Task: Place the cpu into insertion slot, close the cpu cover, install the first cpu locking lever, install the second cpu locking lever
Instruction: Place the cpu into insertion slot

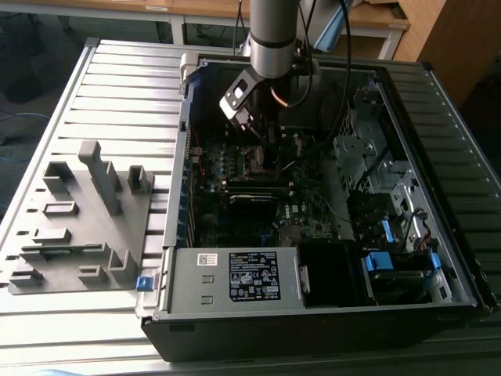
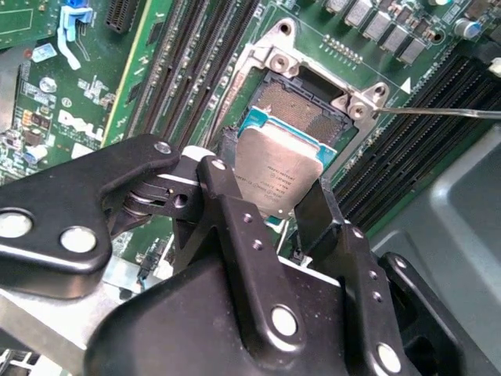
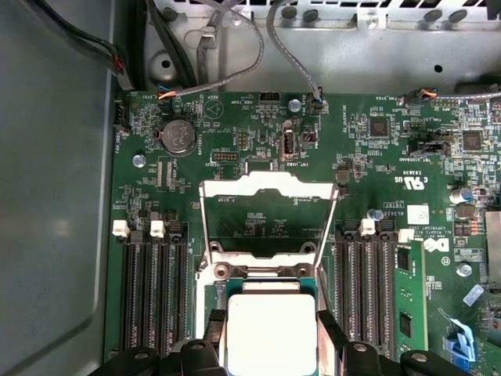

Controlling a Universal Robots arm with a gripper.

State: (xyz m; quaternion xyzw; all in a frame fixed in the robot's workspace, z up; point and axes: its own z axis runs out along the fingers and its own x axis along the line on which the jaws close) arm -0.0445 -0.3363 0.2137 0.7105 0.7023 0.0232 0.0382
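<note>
Ribbed grey table [image 1: 117,86] out wide, a grey moulded fixture [image 1: 78,211] lying on it at the exterior view's left, and beside that the open computer case [image 1: 313,329], with the arm reaching straight down inside. And the gripper [image 1: 254,125] is low over the green circuit board [image 3: 376,157], right in the middle of the case.

Up close in the second wrist view, the gripper [image 2: 274,172] is clenched on the cpu [image 2: 278,176], one black finger [image 2: 223,196] on each side of the silver square. The chip sits tilted, partly over the insertion slot [image 2: 301,113], and the far part of the dark pin field is uncovered. Whether the chip touches the socket cannot be told. A thin metal rod [image 2: 438,112] runs out from the socket's corner.

Over to the first wrist view: the cpu [image 3: 270,329] shows pale between the fingers [image 3: 329,333], and the cpu cover [image 3: 270,184] is swung fully open, lying back over the board just beyond the socket. Long black memory slots [image 3: 149,290] flank the socket on both sides, and a coin battery [image 3: 178,135] sits near the board's corner.
</note>
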